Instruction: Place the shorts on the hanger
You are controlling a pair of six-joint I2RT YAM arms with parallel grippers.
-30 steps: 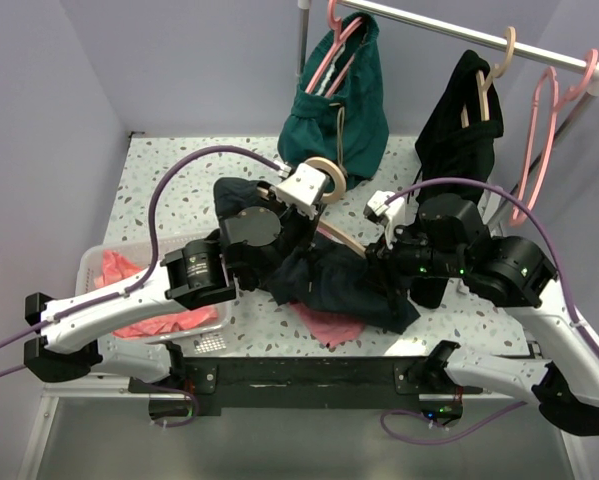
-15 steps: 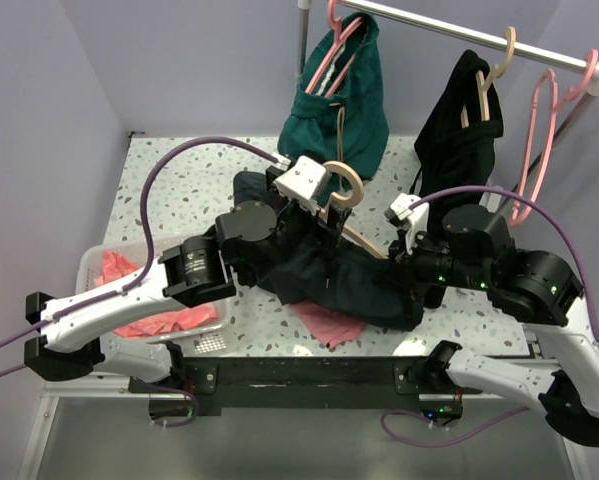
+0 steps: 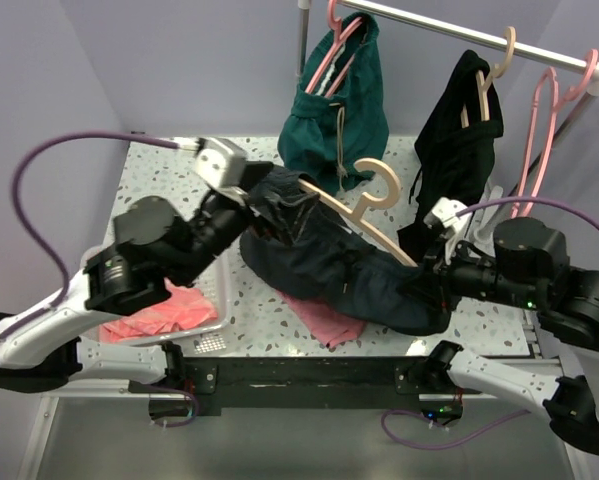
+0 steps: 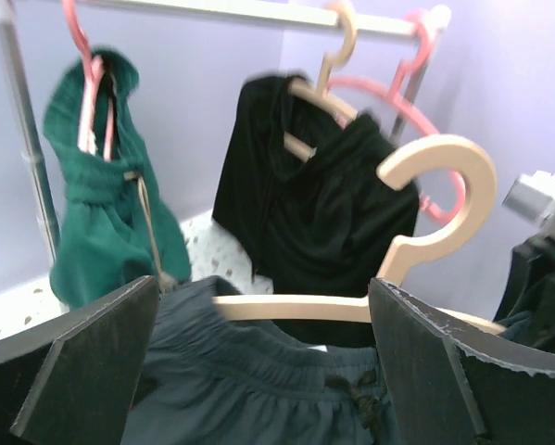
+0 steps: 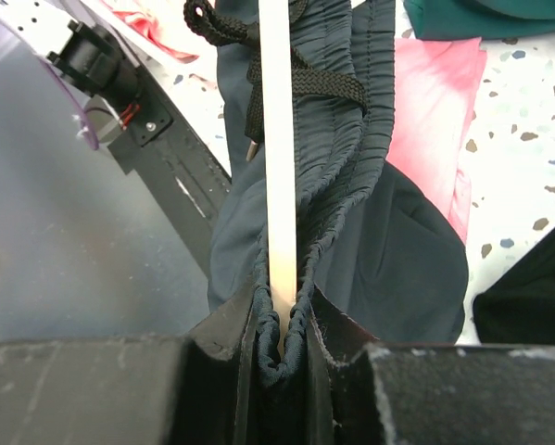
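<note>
Your right tool [image 5: 279, 320] pinches dark navy fabric shorts [image 3: 359, 280] at gathered waistband, together with light beige thin-frame hanger [image 5: 275, 139]. Your left tool [image 4: 263, 287] spread wide (hanger bar crossing between fingers). Shorts slung between both tools over speckled counter [image 3: 179, 180].

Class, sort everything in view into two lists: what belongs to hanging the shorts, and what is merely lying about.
Belongs to the job:
shorts
beige hanger
left gripper
right gripper, pinching the hanger's end and the waistband

Just lying about:
teal-green garment
black garment
loose pink cloth
basket
spare pink hanger
rail
</note>
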